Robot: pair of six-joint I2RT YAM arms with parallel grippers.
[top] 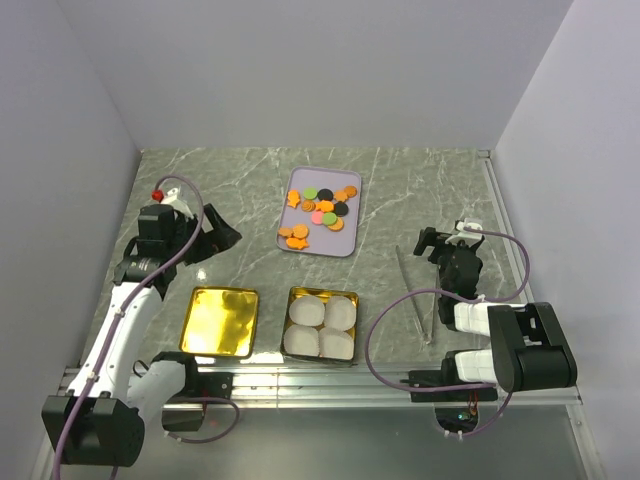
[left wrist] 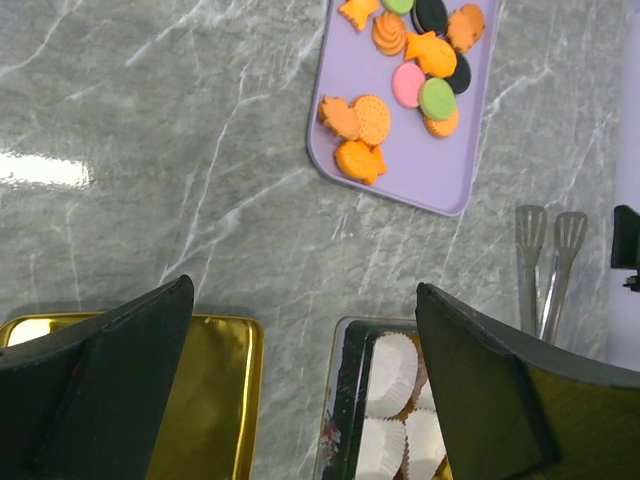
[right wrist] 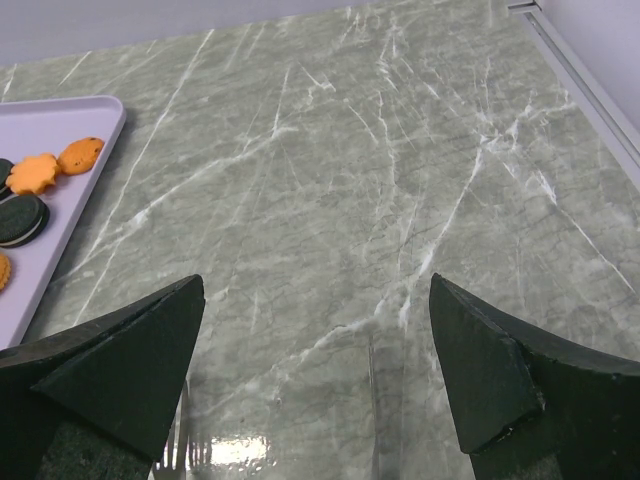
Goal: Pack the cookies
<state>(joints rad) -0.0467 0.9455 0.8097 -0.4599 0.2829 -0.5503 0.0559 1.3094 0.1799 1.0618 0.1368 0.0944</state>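
The cookies, mostly orange with a few black, green and pink ones, lie on a lilac tray at the middle back. They also show in the left wrist view and at the left edge of the right wrist view. A tin holding white paper cups stands in front of the tray, also in the left wrist view. My left gripper is open and empty, above the table left of the tray. My right gripper is open and empty, right of the tray.
A gold lid lies left of the tin. Metal tongs lie on the marble table right of the tin, by my right arm. Walls close in on the left, back and right.
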